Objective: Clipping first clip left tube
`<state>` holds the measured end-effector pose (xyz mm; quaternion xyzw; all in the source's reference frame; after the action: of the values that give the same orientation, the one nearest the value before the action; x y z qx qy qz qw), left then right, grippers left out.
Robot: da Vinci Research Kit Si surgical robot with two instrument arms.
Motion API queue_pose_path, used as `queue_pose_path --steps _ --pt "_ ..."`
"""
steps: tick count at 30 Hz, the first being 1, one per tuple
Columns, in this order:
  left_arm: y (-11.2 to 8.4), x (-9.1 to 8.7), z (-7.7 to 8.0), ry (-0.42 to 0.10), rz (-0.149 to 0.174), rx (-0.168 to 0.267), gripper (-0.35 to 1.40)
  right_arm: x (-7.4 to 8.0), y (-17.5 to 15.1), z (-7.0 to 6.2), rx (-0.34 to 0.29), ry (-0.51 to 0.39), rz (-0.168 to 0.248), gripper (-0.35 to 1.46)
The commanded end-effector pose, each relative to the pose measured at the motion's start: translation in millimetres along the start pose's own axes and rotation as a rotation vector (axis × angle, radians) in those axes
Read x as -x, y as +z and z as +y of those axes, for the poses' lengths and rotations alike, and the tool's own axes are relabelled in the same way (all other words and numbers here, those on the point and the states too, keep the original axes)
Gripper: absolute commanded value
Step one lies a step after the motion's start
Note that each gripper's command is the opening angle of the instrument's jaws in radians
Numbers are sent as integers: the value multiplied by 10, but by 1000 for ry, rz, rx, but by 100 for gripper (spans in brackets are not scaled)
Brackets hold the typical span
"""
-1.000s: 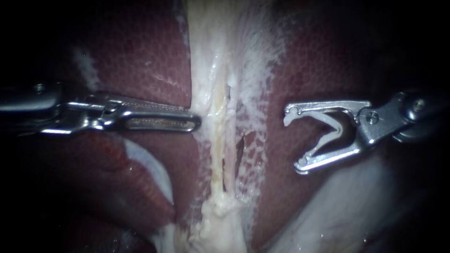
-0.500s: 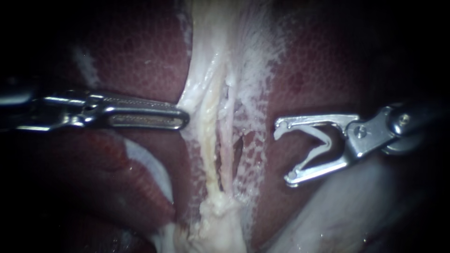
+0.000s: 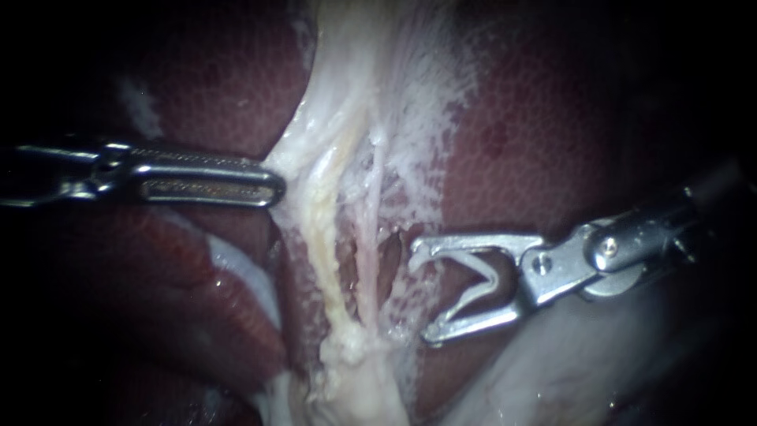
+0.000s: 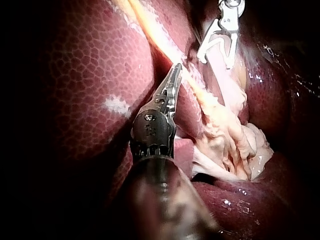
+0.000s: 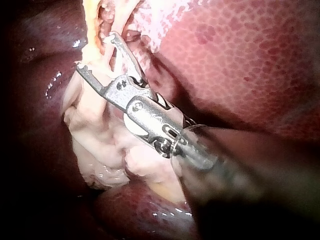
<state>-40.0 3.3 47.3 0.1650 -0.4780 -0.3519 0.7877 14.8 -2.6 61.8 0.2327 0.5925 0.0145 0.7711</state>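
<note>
Jaws wide around clip [image 3: 487, 272], right instrument [image 3: 422, 293]

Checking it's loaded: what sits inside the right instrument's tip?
A white clip, open in a V, sits inside the right instrument. The tubes lie ahead, outside it. The liver beneath shows between the open jaws.

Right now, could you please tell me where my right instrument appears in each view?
Endoscope view: the right instrument comes in from the right, holding the clip, opposite the left instrument, which grips white tissue.
Left wrist view: far ahead of the left instrument, beyond the white tissue.
Right wrist view: its own, mid-picture.
Shared landmark: the lumpy pale mass, near its tips in all three.
</note>
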Motion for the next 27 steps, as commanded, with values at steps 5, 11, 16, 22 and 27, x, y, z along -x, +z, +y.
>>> queue_pose_path --steps 5,11,16,22,27 --pt "0 0 -1 1 0 1 -35 9 18 1 2 14 -6 59" --pt "-1 1 -4 0 0 3 -35 20 37 3 2 41 -9 59" --pt "-1 2 -6 0 0 4 -35 28 50 5 -9 67 -25 59" --pt "-1 1 -6 0 -1 4 -35 33 66 9 -17 82 -41 59" --pt "-1 1 -7 0 -1 4 -35 36 76 10 -31 90 -41 59"
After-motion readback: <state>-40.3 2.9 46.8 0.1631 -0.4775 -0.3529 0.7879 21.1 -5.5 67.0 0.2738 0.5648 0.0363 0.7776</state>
